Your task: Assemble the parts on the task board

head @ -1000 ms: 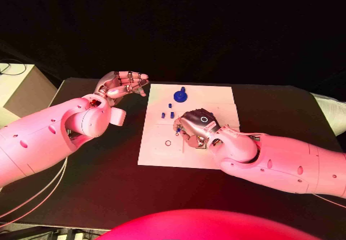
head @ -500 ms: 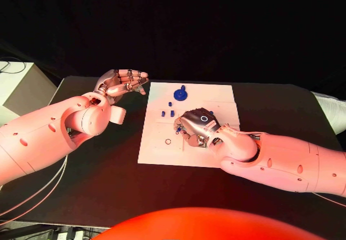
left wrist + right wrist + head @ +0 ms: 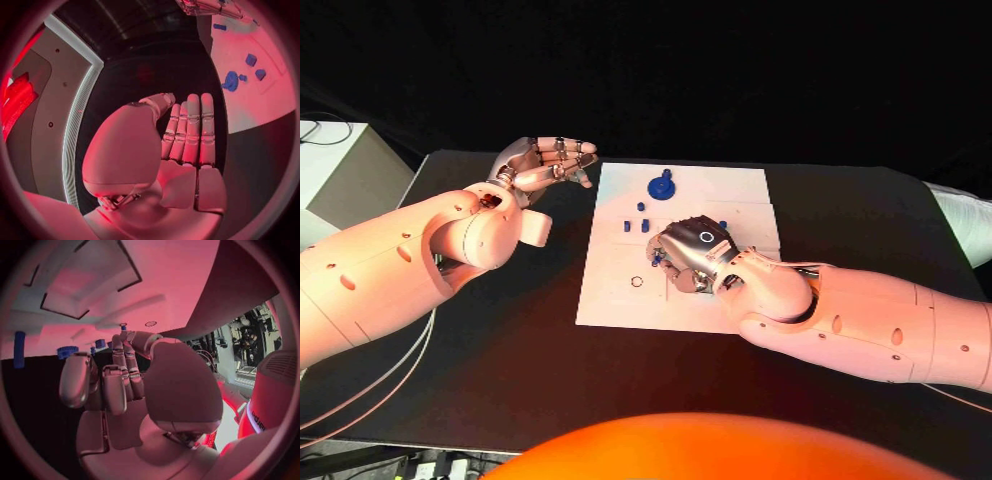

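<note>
The white task board (image 3: 617, 300) lies mid-table. A blue gear (image 3: 661, 188) stands at its far end, with small blue parts (image 3: 635, 228) just nearer. My right hand (image 3: 692, 252) hovers low over the board's middle, fingers curled, pinching a small blue part (image 3: 656, 258) between thumb and a finger; the small blue part (image 3: 123, 328) shows at the fingertips (image 3: 119, 340) just above the board (image 3: 181, 285). My left hand (image 3: 545, 165) is raised beside the board's far left corner, and the left hand (image 3: 187, 135) holds nothing, its fingers straight. The gear (image 3: 231, 81) sits ahead of it.
A small ring-shaped hole (image 3: 636, 283) marks the board's near left part, and outlined recesses (image 3: 62, 305) show on the board. A pale box (image 3: 329, 165) stands off the table's far left. Black table (image 3: 516, 350) surrounds the board.
</note>
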Controlling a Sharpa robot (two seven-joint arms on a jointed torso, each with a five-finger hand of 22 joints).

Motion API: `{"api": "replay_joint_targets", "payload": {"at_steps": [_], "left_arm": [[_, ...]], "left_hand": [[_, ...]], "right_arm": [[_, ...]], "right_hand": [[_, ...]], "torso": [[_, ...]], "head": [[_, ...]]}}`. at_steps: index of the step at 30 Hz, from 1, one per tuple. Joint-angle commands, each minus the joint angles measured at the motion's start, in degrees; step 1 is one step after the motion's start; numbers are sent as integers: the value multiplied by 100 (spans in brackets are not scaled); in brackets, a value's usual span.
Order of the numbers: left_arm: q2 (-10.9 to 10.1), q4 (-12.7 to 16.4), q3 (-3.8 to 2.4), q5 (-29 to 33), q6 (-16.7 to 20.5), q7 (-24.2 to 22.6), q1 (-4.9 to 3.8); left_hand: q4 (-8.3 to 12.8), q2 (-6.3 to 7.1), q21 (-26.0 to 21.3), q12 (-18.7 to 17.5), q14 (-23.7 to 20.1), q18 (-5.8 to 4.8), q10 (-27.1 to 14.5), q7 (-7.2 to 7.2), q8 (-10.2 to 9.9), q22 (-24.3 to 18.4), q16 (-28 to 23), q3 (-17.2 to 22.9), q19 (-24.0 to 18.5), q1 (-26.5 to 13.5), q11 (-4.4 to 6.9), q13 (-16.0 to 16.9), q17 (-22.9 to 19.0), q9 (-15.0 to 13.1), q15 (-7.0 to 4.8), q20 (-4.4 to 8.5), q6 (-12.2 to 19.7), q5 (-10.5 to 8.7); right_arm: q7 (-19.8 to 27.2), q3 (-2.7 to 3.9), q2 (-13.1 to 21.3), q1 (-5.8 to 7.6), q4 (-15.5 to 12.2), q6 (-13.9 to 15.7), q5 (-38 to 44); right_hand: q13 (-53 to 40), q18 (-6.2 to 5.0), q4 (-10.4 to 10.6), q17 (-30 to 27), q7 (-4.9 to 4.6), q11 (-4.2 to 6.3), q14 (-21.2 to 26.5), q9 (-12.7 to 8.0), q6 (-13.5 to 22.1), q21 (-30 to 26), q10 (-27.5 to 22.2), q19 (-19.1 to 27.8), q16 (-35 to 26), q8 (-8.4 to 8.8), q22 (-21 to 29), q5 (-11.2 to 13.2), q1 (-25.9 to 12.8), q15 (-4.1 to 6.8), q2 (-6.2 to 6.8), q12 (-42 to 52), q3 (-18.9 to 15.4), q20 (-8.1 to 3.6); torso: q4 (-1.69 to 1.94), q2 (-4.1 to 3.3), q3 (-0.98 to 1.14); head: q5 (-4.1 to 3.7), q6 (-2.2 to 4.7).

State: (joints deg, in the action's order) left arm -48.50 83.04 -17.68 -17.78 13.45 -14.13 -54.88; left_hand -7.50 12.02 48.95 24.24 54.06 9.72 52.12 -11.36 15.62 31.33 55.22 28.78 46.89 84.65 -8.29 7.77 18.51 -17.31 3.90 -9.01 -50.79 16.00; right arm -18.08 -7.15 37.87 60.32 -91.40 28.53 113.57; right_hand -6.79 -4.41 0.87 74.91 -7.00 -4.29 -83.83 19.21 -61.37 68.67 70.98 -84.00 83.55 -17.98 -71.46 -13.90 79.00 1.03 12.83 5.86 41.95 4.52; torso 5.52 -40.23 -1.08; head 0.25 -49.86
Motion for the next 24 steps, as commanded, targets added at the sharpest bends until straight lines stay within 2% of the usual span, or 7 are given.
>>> {"api": "replay_joint_targets", "payload": {"at_steps": [1, 18, 24], "left_arm": [[12, 5, -5, 33, -25, -58, 5], [13, -7, -5, 33, -34, -44, 6], [21, -11, -5, 33, -47, -29, 6]], "left_hand": [[8, 9, -29, -26, -7, 66, -33, -6, -5, -7, -28, -33, -15, 27, 6, -5, -9, 6, 23, -38, 10, 21], [7, 7, -34, -23, -10, 67, -46, -8, -1, -9, -32, -38, -20, 27, 3, -11, -7, 7, 26, -43, 15, 21], [7, 7, -34, -23, -10, 67, -46, -8, -1, -9, -32, -38, -20, 27, 3, -11, -7, 7, 26, -43, 15, 21]], "right_arm": [[8, -1, -15, -7, 11, -79, 33], [8, -18, -57, -13, 78, -265, 13], [-26, -46, -151, -15, 173, -352, 14]], "right_hand": [[-3, -33, -3, 230, -15, 95, -361, 11, -44, 1, 125, -74, 11, -23, 6, -11, -1, 41, -48, -4, 45, -44], [0, -35, -6, 224, -15, 95, -360, 14, -42, -9, 129, -71, 8, -22, 14, -11, -8, 41, -47, -11, 52, -44], [0, -35, -6, 221, -16, 94, -360, 15, -40, -8, 129, -71, 7, -22, 13, -10, -11, 41, -47, -14, 53, -45]], "torso": [[-1, -2, 0], [-5, 0, 0], [2, -1, -4]], "head": [[3, -7], [3, -14], [-5, -14]]}}
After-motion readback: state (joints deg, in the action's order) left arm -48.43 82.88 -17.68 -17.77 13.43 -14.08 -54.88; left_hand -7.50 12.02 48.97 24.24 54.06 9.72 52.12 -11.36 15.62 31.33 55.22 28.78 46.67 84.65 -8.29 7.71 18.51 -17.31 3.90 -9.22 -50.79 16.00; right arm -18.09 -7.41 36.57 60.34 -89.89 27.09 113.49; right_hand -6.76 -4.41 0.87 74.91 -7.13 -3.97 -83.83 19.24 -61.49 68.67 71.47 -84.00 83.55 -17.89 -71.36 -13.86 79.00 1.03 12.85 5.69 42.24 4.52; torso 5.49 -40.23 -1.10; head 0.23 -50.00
